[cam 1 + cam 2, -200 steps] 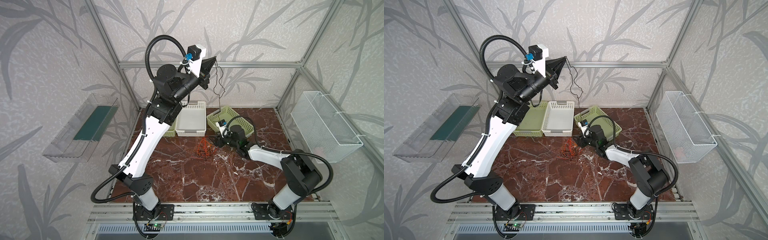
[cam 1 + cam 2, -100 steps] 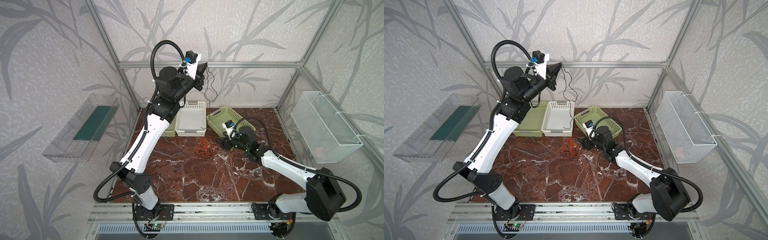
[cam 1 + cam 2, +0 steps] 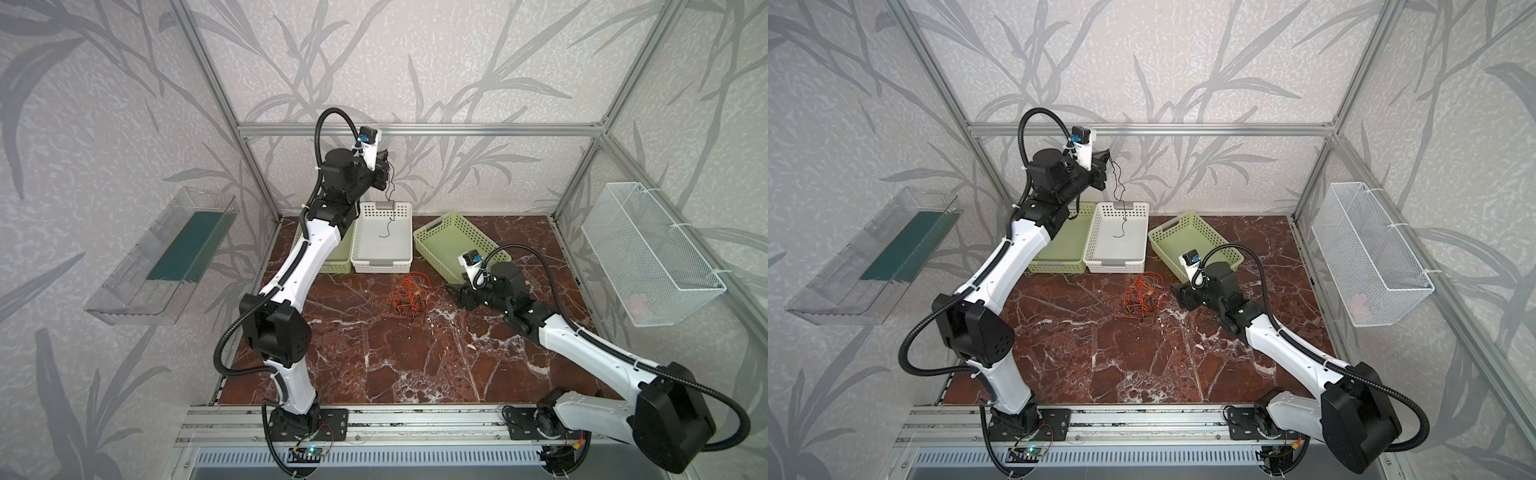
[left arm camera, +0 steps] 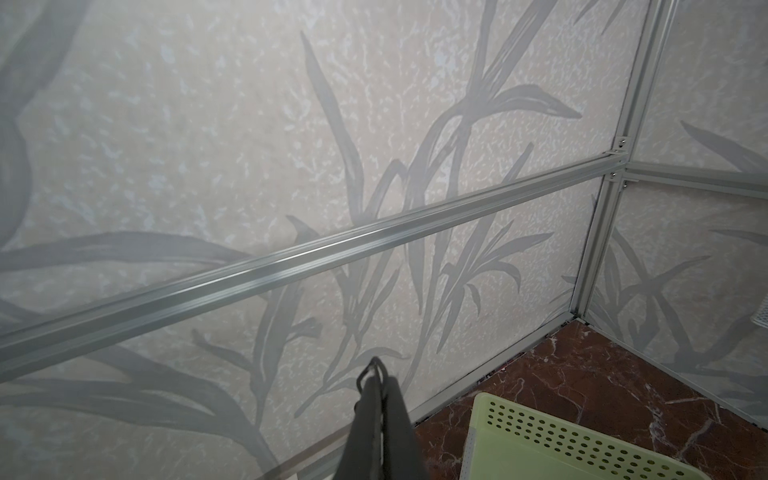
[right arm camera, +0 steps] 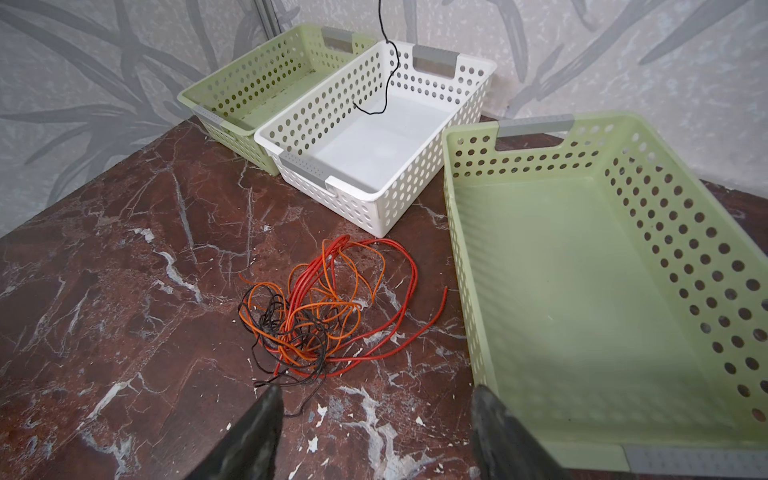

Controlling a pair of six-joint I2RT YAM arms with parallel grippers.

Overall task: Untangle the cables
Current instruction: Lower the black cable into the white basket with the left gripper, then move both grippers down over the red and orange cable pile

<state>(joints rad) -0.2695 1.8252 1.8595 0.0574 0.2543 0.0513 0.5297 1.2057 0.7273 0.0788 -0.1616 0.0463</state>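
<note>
The cables [image 3: 413,296] [image 3: 1143,297] lie as an orange, red and black tangle [image 5: 320,309] on the marble table. One black cable [image 3: 390,208] [image 3: 1120,193] [image 5: 388,79] hangs free of it, and my left gripper [image 3: 1108,154] [image 4: 376,374] is shut on its top, high by the back wall. Its loose end dangles into the white basket [image 3: 381,262] [image 5: 316,166]. My right gripper [image 3: 454,291] [image 3: 1177,291] [image 5: 374,401] is open and low over the table, just right of the tangle, with nothing between its fingers.
A green basket [image 3: 336,259] stands left of the white one. Another green basket [image 3: 453,239] [image 5: 536,126] sits angled, right behind my right gripper. A wire mesh basket [image 3: 648,257] hangs on the right wall and a clear shelf [image 3: 166,249] on the left wall.
My left gripper carried the black cable left and lower, from above the angled green basket to above the white one. My right gripper drew back slightly from the tangle and opened wider.
</note>
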